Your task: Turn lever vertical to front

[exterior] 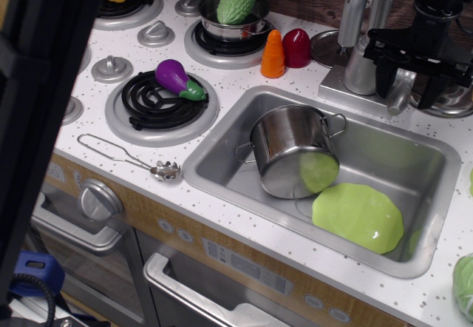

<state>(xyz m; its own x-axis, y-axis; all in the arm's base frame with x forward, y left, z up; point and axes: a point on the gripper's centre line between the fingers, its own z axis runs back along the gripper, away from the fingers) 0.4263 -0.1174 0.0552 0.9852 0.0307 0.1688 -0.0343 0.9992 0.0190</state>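
The lever is a short silver-grey paddle on the right side of the faucet's cylindrical body, at the back right behind the sink. It points toward the front, down at the sink. My black gripper hangs over it from above, jaws apart. One finger is to the left of the lever and the other to its right. The lever's top end is hidden behind the gripper. I cannot tell whether a finger touches it.
The tall faucet spout rises beside the gripper. The sink holds a steel pot and a green plate. An orange carrot and a red toy stand left of the faucet. A dark post blocks the left side.
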